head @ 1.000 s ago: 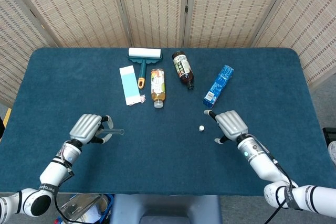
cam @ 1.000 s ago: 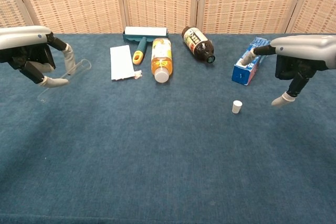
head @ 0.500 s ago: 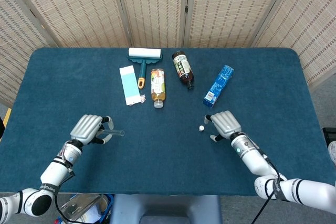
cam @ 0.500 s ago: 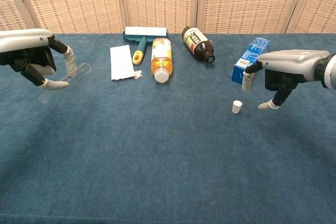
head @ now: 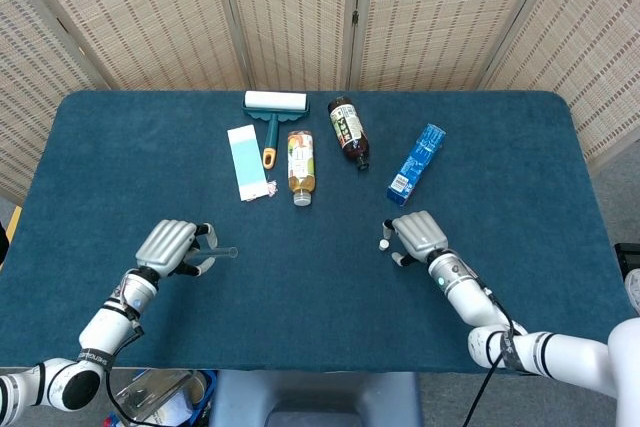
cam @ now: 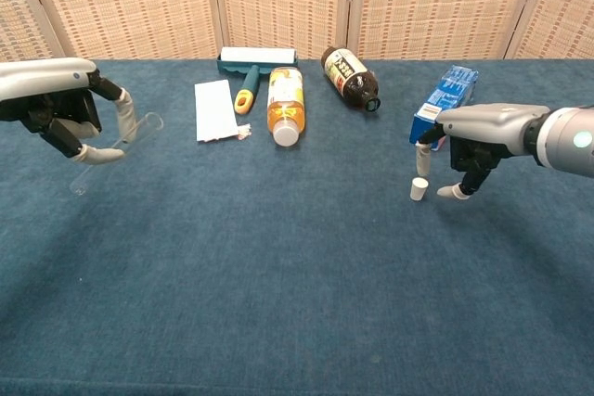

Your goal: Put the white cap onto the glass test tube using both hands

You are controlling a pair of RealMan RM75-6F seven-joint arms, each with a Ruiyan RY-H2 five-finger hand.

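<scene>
The clear glass test tube (cam: 119,150) (head: 220,251) is held in my left hand (cam: 70,118) (head: 170,246) above the table at the left, its open end pointing toward the middle. The small white cap (cam: 419,189) (head: 384,245) stands on the blue cloth at the right. My right hand (cam: 469,141) (head: 418,235) hovers just right of the cap. Its fingers are spread, one fingertip above the cap and the thumb tip beside it. I cannot tell whether either touches the cap.
At the back lie a lint roller (head: 274,107), a white card (head: 248,162), an amber drink bottle (head: 301,167), a dark bottle (head: 347,131) and a blue box (head: 418,162), which sits close behind my right hand.
My right hand has moved left and down toward the cap, from well right of it to right beside it. My left hand with the tube has hardly shifted.
</scene>
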